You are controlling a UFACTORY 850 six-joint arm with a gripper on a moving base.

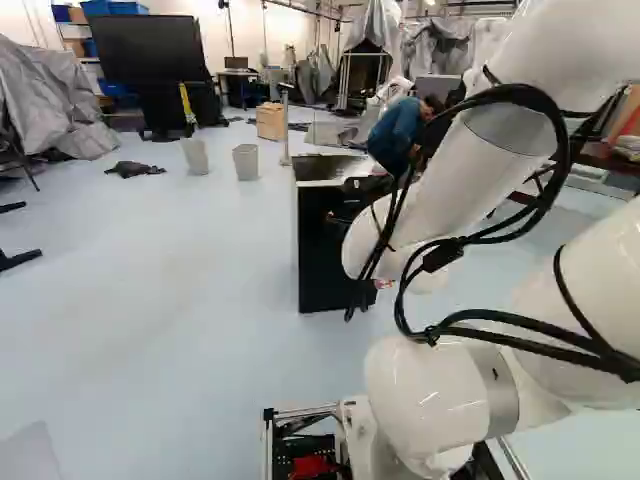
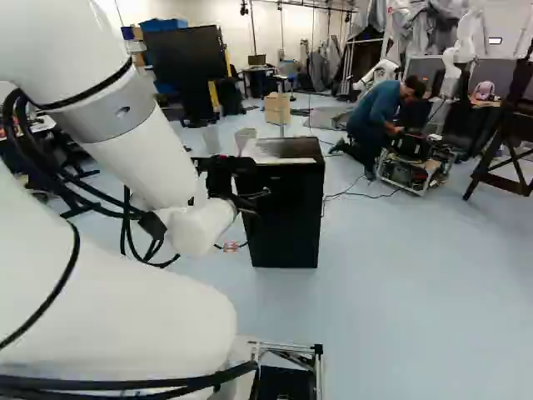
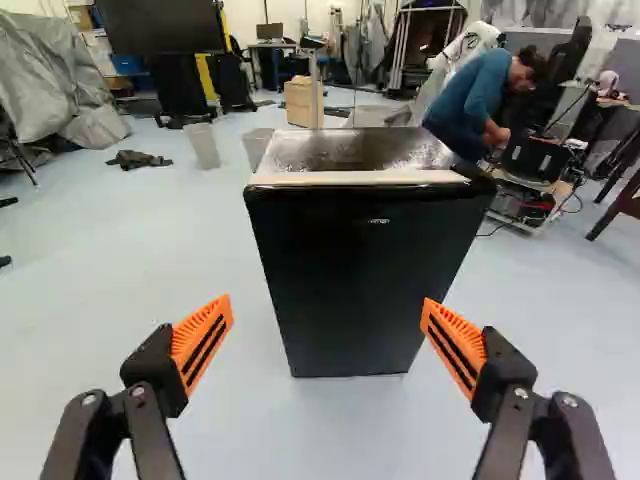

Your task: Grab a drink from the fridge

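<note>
"Nearest thing?"
"The end effector [image 3: 327,300], spread wide, gripping nothing. Ahead, the fridge [image 2: 287,208] stands on the floor [image 3: 90,300], its door [image 3: 350,280] shut."
"The drink?"
"Out of sight, presumably inside."
"So open up first. How?"
"Find the side that opens, hook its edge below the top front corner, then pull gently in an arc, or the fridge may shift."

Small black fridge [image 3: 350,270], boxy, glossy on top, door closed, stands upright on the pale bluish floor [image 3: 120,260].
</note>
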